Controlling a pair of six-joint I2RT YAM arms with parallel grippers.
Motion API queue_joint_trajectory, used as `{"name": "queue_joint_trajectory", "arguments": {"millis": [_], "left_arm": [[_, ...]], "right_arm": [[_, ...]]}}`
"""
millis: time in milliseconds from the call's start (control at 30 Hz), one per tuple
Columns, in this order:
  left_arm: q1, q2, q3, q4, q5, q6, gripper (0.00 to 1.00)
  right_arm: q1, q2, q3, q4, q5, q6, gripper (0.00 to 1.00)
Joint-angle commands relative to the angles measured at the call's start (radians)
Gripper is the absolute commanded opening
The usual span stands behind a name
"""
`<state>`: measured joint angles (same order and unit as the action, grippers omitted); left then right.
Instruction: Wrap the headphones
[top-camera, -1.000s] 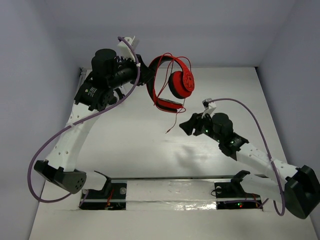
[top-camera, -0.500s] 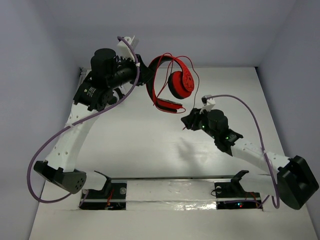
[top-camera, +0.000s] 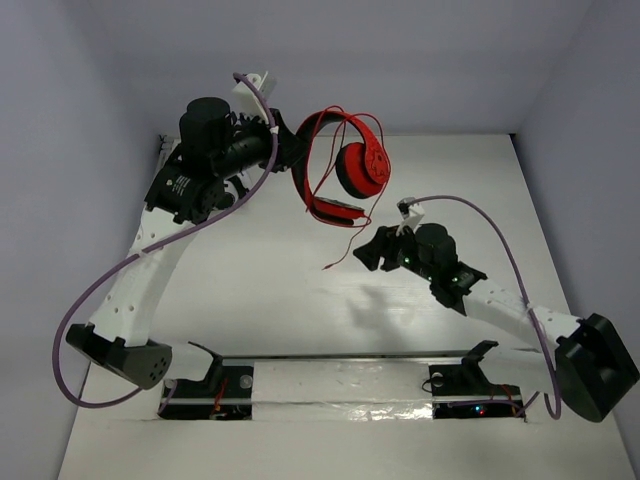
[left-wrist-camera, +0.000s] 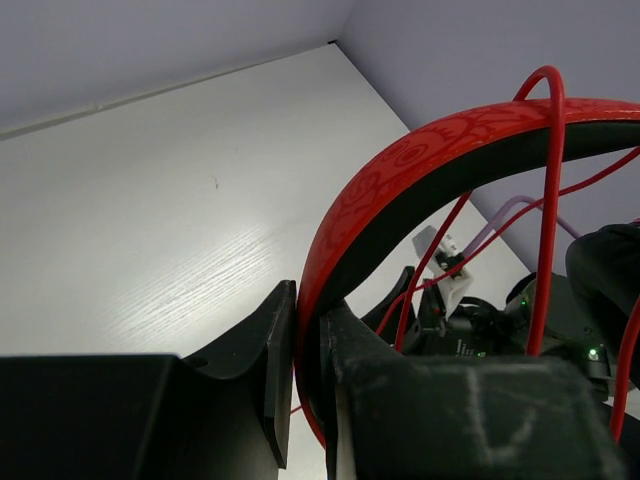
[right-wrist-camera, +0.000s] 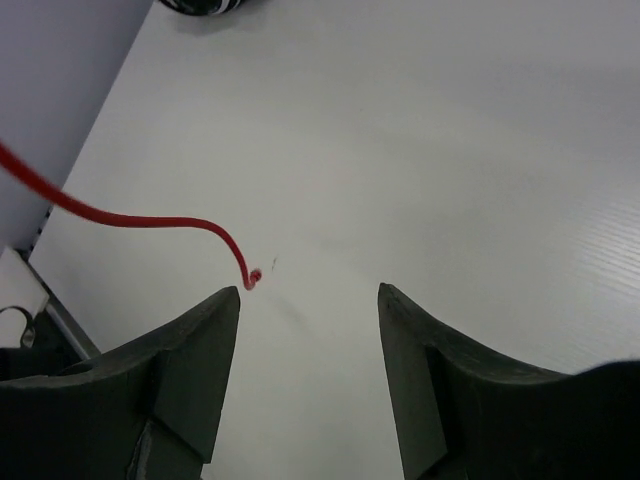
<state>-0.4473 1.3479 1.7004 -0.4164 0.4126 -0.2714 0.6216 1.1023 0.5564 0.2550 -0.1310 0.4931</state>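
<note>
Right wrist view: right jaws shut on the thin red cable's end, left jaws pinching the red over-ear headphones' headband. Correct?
No: the right gripper is open; the thin red cable ends free beside one fingertip, per the right wrist view. The left gripper does pinch the red over-ear headphones by the headband.

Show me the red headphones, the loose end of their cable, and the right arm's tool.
headphones (top-camera: 362, 168): overhead view, on the round red earcup.
cable end (right-wrist-camera: 253, 277): right wrist view, on the curled tip.
right tool (right-wrist-camera: 308, 293): right wrist view, midway between its open fingertips.
</note>
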Motion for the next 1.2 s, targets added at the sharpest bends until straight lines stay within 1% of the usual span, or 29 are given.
{"name": "queue_joint_trajectory", "arguments": {"millis": [0,33,100,167,267,300,333,367,433,467,567,700,733,833,1000,1167], "left_arm": [[0.005,-0.073,0.013,0.073,0.022,-0.038,0.00],[0.005,-0.073,0.013,0.073,0.025,-0.041,0.00],[0.005,-0.075,0.015,0.073,0.026,-0.045,0.00],[0.005,-0.075,0.018,0.071,0.028,-0.048,0.00],[0.005,-0.076,0.019,0.070,0.037,-0.051,0.00],[0.005,-0.075,0.021,0.070,0.037,-0.052,0.00],[0.005,-0.075,0.022,0.070,0.037,-0.054,0.00],[0.005,-0.072,0.024,0.070,0.037,-0.054,0.00],[0.005,-0.069,0.030,0.070,0.023,-0.061,0.00],[0.005,-0.066,0.028,0.077,0.014,-0.066,0.00],[0.005,-0.055,0.012,0.114,-0.008,-0.100,0.00],[0.005,-0.039,-0.050,0.200,-0.064,-0.184,0.00],[0.005,-0.038,-0.088,0.220,-0.113,-0.201,0.00],[0.005,-0.044,-0.168,0.330,-0.190,-0.268,0.00],[0.005,-0.049,-0.254,0.415,-0.333,-0.331,0.00],[0.005,-0.067,-0.389,0.531,-0.457,-0.391,0.00]], "right_arm": [[-0.002,0.042,0.026,0.124,-0.110,-0.028,0.64],[-0.002,0.062,0.033,0.144,-0.130,-0.031,0.64],[-0.002,0.121,0.040,0.235,-0.173,-0.033,0.64],[-0.002,0.165,0.051,0.330,-0.162,-0.016,0.64],[-0.002,0.270,0.083,0.401,-0.037,-0.034,0.64],[-0.002,0.298,0.102,0.420,0.000,-0.042,0.61],[-0.002,0.335,0.109,0.429,0.013,-0.045,0.57],[-0.002,0.344,0.111,0.464,0.017,-0.038,0.42],[-0.002,0.344,0.080,0.506,-0.005,-0.016,0.26],[-0.002,0.338,0.070,0.526,-0.016,0.017,0.14],[0.009,0.326,0.034,0.509,-0.062,0.065,0.01],[0.090,0.306,0.042,0.371,-0.039,0.078,0.00],[0.108,0.298,0.045,0.347,-0.016,0.079,0.00],[0.183,0.263,0.050,0.226,0.045,0.090,0.00],[0.276,0.222,0.036,0.176,0.037,0.124,0.00],[0.354,0.199,0.068,0.103,0.070,0.147,0.00]]}}
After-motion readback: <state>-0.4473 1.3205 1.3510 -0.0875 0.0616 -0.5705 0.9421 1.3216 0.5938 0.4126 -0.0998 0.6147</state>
